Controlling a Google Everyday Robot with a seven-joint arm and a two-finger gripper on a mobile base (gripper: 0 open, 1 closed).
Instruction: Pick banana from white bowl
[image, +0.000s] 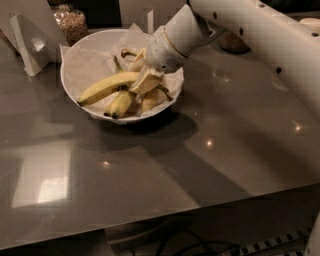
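The white bowl (75, 55), lined with crinkled white paper, stands at the back left of the grey table. Several bananas lie in it. The long curved yellow banana (105, 87) runs from the bowl's left side up to the middle, with a dark spot near its right end. Shorter bananas (120, 103) lie below and to the right of it. My gripper (144, 80) reaches down into the bowl from the upper right and sits at the long banana's right end, touching or nearly touching it. The arm hides the bananas behind it.
A glass jar of grain (70, 21) stands behind the bowl. A white folded stand (30, 42) is at the far left. A brown object (232, 42) sits behind the arm. The table's front edge (200, 205) runs across the lower part of the view.
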